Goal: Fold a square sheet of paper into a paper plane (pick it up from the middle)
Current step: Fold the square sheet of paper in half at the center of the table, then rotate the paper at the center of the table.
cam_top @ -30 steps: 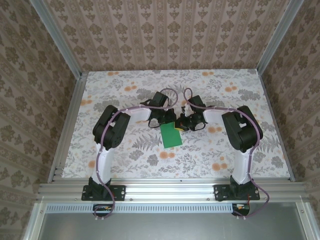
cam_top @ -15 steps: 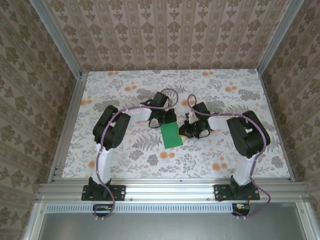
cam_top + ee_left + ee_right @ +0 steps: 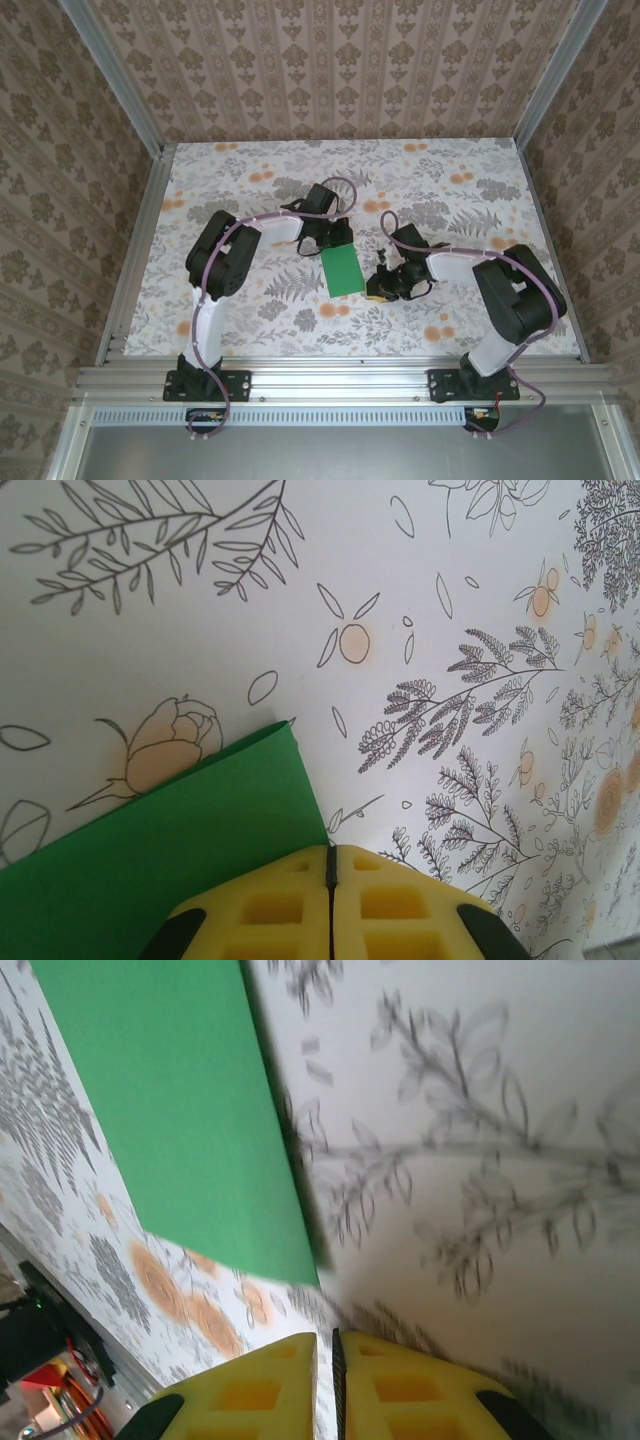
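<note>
Left gripper (image 3: 330, 880): yellow jaws pressed together, pinching the far edge of the square sheet of paper (image 3: 342, 270). Right gripper (image 3: 326, 1360): jaws nearly closed, empty, just right of sheet. Green sheet lies mid-table on floral tabletop (image 3: 250, 170).

Robot test cell, aluminium frame (image 3: 120, 270), wallpapered walls (image 3: 330, 70), floral tabletop (image 3: 250, 300)

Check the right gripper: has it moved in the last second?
Yes. The right gripper has pulled toward the near table edge and rightward, now beside the green paper's near right corner instead of its far edge.
</note>
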